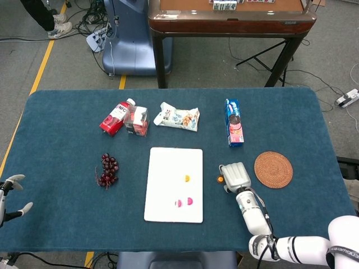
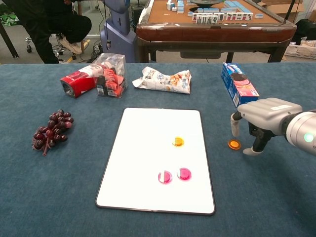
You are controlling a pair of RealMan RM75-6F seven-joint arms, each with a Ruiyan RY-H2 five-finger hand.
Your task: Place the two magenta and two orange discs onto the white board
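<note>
The white board (image 1: 174, 184) (image 2: 157, 158) lies mid-table. On it sit one orange disc (image 1: 187, 178) (image 2: 177, 141) and two magenta discs (image 1: 190, 200) (image 2: 184, 173), (image 1: 179, 203) (image 2: 165, 177). A second orange disc (image 1: 220, 179) (image 2: 234, 144) lies on the blue cloth just right of the board. My right hand (image 1: 235, 176) (image 2: 259, 118) hovers over that disc, fingers apart and pointing down on either side of it, holding nothing. My left hand (image 1: 12, 196) shows at the left edge in the head view, fingers spread and empty.
A woven coaster (image 1: 273, 169) lies right of my right hand. A cookie box (image 1: 233, 122) (image 2: 238, 85), a snack bag (image 1: 178, 117) (image 2: 163, 80), a red bottle (image 1: 115, 116) and a clear pack (image 1: 136, 121) line the far side. Grapes (image 1: 107, 170) (image 2: 51, 129) sit left of the board.
</note>
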